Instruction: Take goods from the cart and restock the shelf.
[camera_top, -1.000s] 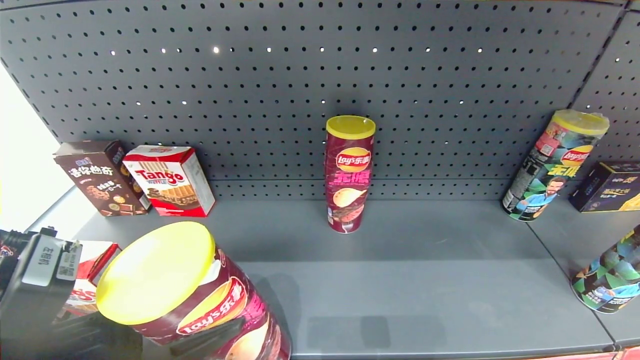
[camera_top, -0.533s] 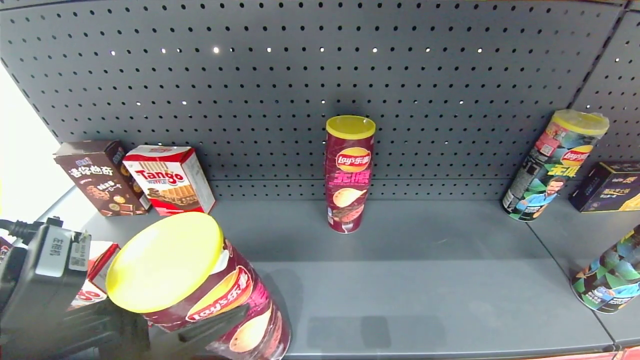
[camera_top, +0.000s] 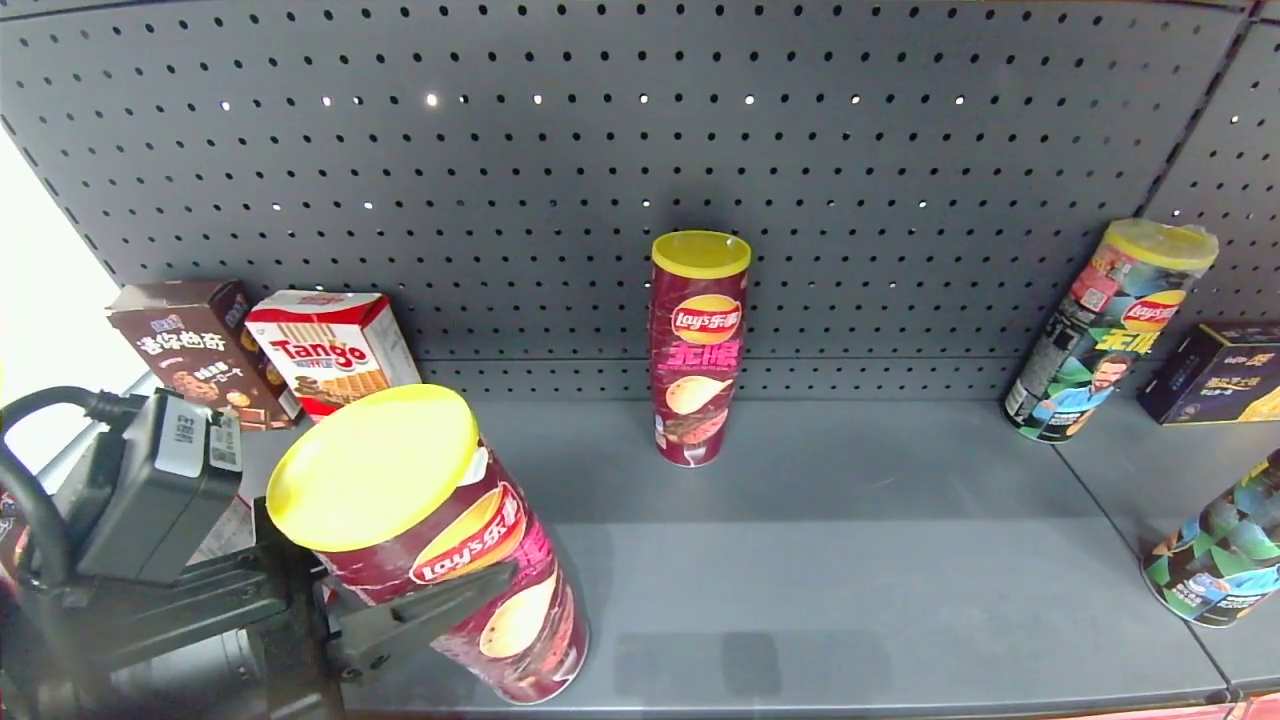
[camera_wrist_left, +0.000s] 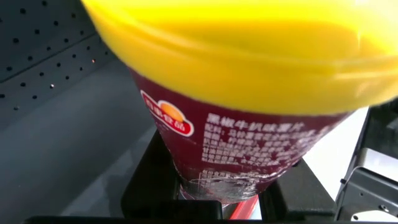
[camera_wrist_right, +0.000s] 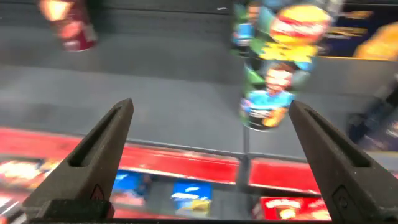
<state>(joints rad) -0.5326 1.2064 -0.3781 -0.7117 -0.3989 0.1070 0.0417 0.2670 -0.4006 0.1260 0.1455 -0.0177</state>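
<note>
A maroon chip can (camera_top: 440, 540) with a yellow lid tilts over the front left of the grey shelf (camera_top: 850, 560). My left gripper (camera_top: 440, 595) is shut on its middle, one black finger (camera_top: 420, 612) lying across the label. In the left wrist view the can (camera_wrist_left: 242, 149) looms close, its lid (camera_wrist_left: 249, 56) across the frame and my left gripper (camera_wrist_left: 224, 196) clamped low on the body. I cannot tell whether its base touches the shelf. My right gripper (camera_wrist_right: 211, 109) hangs open in front of the shelf's red edge strip (camera_wrist_right: 186, 168), holding nothing.
A matching maroon can (camera_top: 697, 350) stands at the back centre. Two snack boxes (camera_top: 335, 350) sit back left. Green-and-black cans (camera_top: 1105, 335) (camera_top: 1215, 555) and a dark box (camera_top: 1215, 375) occupy the right. The perforated back panel (camera_top: 640, 150) closes the rear.
My left gripper has carried the maroon can to the right, farther in over the shelf. Everything standing on the shelf stayed put.
</note>
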